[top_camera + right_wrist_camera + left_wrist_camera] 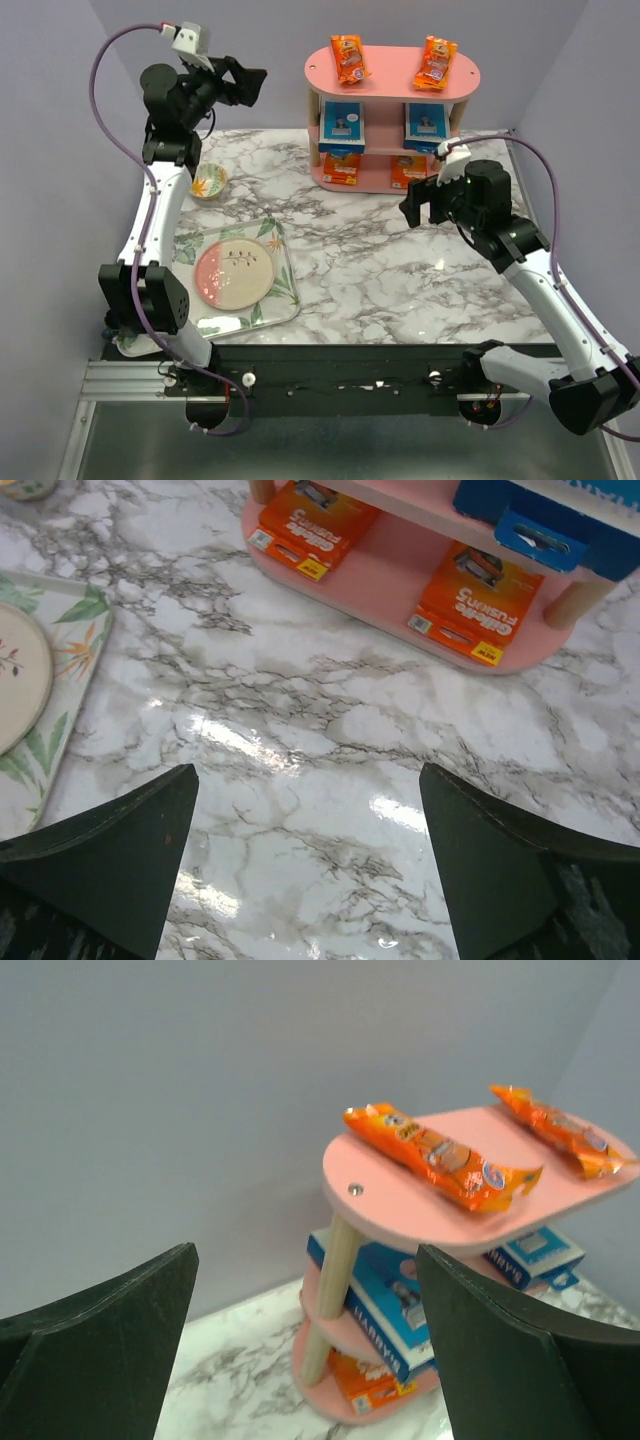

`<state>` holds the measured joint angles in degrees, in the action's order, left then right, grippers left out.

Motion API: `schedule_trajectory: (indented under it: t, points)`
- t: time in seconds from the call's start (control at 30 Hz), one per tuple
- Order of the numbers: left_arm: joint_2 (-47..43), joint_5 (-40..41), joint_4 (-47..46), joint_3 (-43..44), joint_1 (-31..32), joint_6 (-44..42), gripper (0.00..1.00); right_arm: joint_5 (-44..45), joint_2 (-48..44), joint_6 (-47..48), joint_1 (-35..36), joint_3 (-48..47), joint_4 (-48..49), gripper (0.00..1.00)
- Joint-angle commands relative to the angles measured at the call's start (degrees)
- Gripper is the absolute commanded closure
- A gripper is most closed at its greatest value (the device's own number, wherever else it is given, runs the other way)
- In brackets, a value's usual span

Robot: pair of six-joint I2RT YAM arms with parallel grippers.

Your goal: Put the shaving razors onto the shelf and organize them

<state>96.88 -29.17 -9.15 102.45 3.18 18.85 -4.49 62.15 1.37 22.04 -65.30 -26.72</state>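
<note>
The pink three-tier shelf (392, 62) stands at the back of the marble table. Two orange packets (349, 58) (436, 62) lie on its top board. Two blue razor cards (342, 125) (425, 125) sit on the middle board. Two orange packs (341, 168) (408, 171) lie on the bottom board, also seen in the right wrist view (312, 517) (478, 600). My left gripper (252, 86) is open and empty, raised left of the shelf top. My right gripper (420, 205) is open and empty above the table in front of the shelf.
A floral-patterned tray (284, 290) with a pink round plate (233, 273) lies at the front left. A small floral bowl (209, 182) sits at the back left. Grey walls close in on the left, back and right.
</note>
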Motion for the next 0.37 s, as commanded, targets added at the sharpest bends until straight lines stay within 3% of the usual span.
schedule_trajectory:
  t: [0.0,0.13,0.33]
  points:
    - [-8.5,-3.9,3.5,-12.7,0.5,-10.1,0.01,8.2,-1.4,-4.4,-0.2,2.4,-4.4,0.0]
    - [-14.0,-3.9,5.6,-23.0,0.5,-13.1,0.01,7.0,-4.2,-4.4,-0.3,4.2,-4.9,0.0]
    - [-19.6,-3.6,10.3,-30.3,0.5,-17.7,0.01,4.8,-5.7,-3.1,-0.2,4.3,-3.2,0.0]
